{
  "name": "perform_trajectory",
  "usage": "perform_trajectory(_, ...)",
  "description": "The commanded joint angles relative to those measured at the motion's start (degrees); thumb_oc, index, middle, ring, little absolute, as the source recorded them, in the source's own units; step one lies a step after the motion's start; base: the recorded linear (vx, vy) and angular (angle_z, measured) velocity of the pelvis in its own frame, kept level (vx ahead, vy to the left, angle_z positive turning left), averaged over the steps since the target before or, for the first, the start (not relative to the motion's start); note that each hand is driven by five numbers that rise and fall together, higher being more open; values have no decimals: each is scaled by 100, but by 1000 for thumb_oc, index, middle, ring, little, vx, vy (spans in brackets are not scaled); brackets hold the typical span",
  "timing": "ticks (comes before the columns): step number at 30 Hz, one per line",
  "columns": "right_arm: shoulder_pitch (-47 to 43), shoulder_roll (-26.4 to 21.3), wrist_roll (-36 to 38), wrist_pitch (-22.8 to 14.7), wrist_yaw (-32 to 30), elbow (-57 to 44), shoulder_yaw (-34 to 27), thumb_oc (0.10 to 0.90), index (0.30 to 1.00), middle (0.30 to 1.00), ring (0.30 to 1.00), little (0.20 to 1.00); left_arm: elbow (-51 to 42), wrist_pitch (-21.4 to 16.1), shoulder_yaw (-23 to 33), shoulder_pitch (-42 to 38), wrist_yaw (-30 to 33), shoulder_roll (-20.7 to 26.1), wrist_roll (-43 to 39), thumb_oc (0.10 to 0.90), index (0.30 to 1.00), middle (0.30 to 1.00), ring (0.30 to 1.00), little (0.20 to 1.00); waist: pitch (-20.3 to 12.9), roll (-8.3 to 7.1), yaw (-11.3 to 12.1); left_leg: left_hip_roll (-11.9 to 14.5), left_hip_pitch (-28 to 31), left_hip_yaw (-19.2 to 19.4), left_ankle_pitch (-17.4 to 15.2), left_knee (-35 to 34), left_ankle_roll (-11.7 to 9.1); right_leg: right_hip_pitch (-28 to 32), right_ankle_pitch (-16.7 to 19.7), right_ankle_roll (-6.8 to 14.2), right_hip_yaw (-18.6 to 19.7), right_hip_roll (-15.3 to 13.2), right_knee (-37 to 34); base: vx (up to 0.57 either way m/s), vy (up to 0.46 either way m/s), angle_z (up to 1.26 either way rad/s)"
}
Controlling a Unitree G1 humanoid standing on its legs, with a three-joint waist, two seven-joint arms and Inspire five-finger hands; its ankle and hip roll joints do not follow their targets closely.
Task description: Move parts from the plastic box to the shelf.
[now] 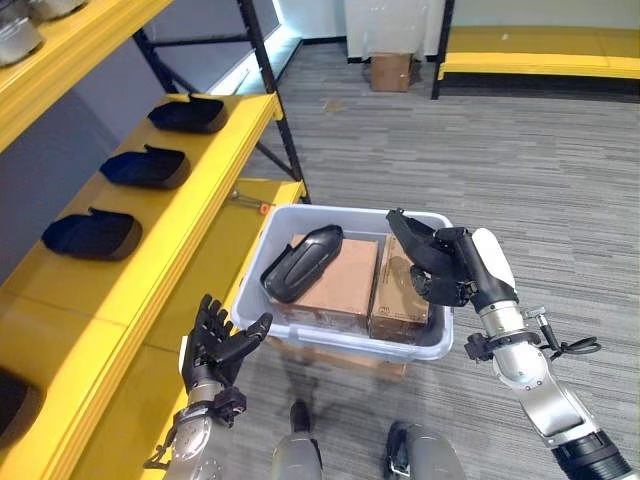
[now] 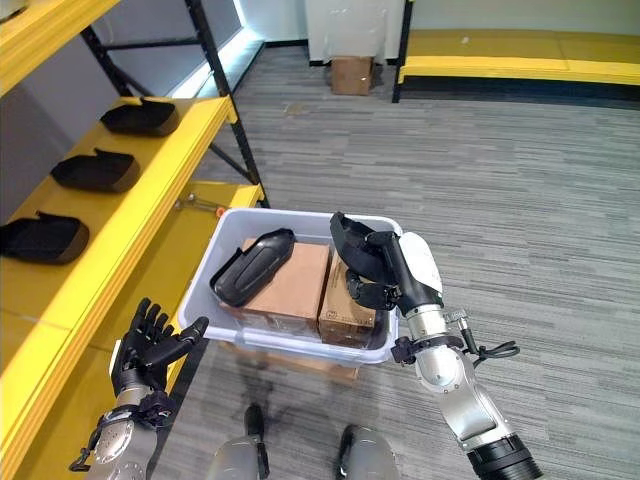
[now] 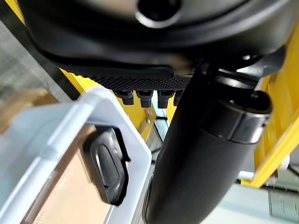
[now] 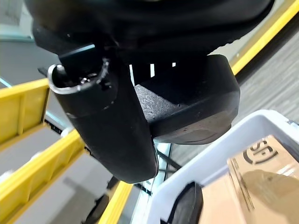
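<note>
My right hand (image 1: 455,268) hangs over the right end of the plastic box (image 1: 258,262), fingers and thumb curled round a black part (image 4: 196,109) that sits lifted clear of the cartons; my left hand (image 1: 215,340) waits just beside the box's near left corner with fingers spread and relaxed, carrying nothing; a second black part (image 1: 302,262) lies tilted across the brown cardboard boxes (image 1: 345,280) inside the box, its upper end leaning near the back wall; the yellow shelf (image 1: 215,165) to the left already bears four like parts (image 1: 147,166) in a row; my worry is the long carry across the box to the shelf, since the grasp looks to be near one end of the part, so a quick swing could twist it loose and drop it to the floor; the arm might also clip the box rim or the leaning part on the way over; and the shelf's front lip could catch the part if I come in too low.
</note>
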Motion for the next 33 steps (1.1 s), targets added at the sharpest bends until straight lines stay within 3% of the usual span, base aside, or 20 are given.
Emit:
perform_trajectory(1,-519,-6,57,-778,-251,-549,-314,400,300,300,300,300,-552,-556,275,-183,-148,164,-46,900,1000,1000,1000,1000,-507,-6,-183,514,222,-147,245,132,-605,1255,-40,732,-67,190,-1819,-22,52,64)
perform_trajectory(4,-240,8,123,-770,-237,-596,-497,400,300,300,300,300,-522,-517,245,-179,-202,148,-59,900,1000,1000,1000,1000,-651,83,-334,566,610,20,169,-69,-737,1276,-85,801,-331,87,-1833,48,101,75)
perform_trajectory(7,-5,-14,127,-743,-311,-676,-741,400,300,300,300,300,-542,-455,146,-244,-285,201,-32,900,1000,1000,1000,1000,-691,218,-478,554,544,498,147,-480,-808,1281,-3,884,-674,-92,-1776,5,160,79)
perform_trajectory(10,197,20,18,-723,-277,-729,-905,400,300,300,300,300,-584,-460,121,-187,-413,231,-30,900,1000,1000,1000,1000,-733,320,-479,404,609,750,-222,-751,-740,1364,73,988,-830,-263,-1709,104,229,91)
perform_trajectory(11,258,39,-2,-709,-236,-723,-946,400,300,300,300,300,-613,-453,113,-190,-440,287,-3,900,1000,1000,1000,1000,-745,307,-441,313,601,787,-282,-749,-717,1452,190,1059,-925,-406,-1718,105,233,48)
perform_trajectory(15,310,85,5,-684,-164,-722,-961,400,300,300,300,300,-649,-445,137,-147,-481,339,79,900,1000,1000,1000,1000,-760,267,-387,145,652,785,-395,-799,-636,1564,330,1160,-969,-545,-1819,91,183,18)
perform_trajectory(21,298,165,15,-666,32,-764,-964,400,300,300,300,300,-749,-461,263,-44,-537,380,106,900,1000,1000,1000,1000,-764,104,-137,-369,331,565,-923,-467,-429,1754,845,1511,-1179,-990,-2243,75,210,10)
perform_trajectory(25,126,220,-32,-645,89,-731,-849,400,300,300,300,300,-791,-488,237,-20,-584,427,22,900,1000,1000,1000,1000,-719,30,30,-783,-7,346,-1314,-126,-163,1746,1267,1731,-1198,-1354,-2375,43,255,25)
perform_trajectory(30,89,258,-160,-633,105,-683,-819,400,300,300,300,300,-900,-478,211,-28,-655,589,150,900,1000,1000,1000,1000,-726,-20,83,-1053,-182,201,-1496,-7,36,1718,1517,1848,-1153,-1580,-2357,49,204,29)
perform_trajectory(33,158,290,-309,-588,102,-585,-866,400,300,300,300,300,-849,-464,80,-180,-686,753,163,900,1000,1000,1000,1000,-736,-42,-26,-1370,-166,-95,-1571,-141,262,1500,1712,1821,-367,-1594,-1938,98,231,79)
